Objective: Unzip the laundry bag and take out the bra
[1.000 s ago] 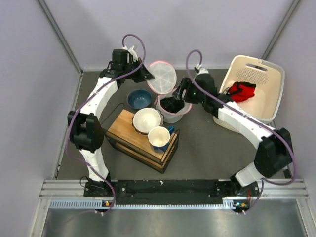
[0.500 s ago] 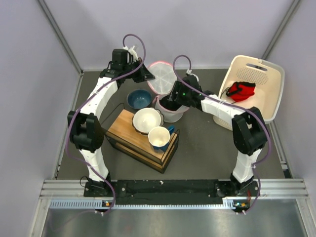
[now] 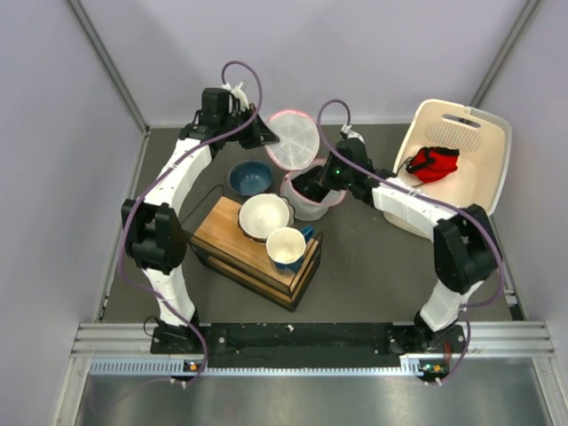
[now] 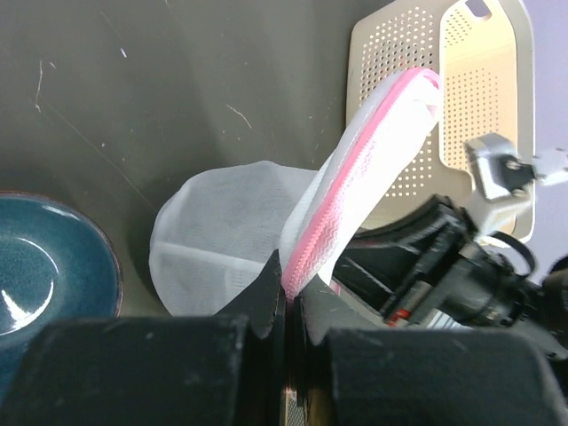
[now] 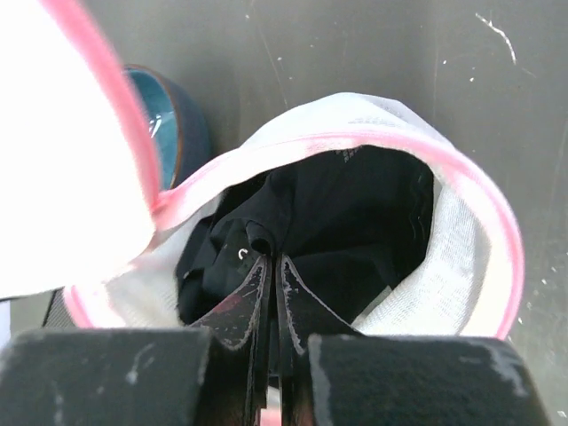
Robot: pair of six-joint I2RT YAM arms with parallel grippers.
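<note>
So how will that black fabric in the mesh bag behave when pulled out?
Probably floppy: the black fabric lies creased and bunched, so it should drape from the right gripper. The mesh laundry bag looks soft too, so it may drag along.

Dark blue glazed bowl (image 4: 49, 266) gets chopped off by the left wrist view's edge. From above, the right gripper (image 3: 308, 188) covers only the right part of the opening of the pink-trimmed white mesh bag (image 3: 306, 211), leaving the black fabric (image 5: 355, 222) inside visible.
</note>
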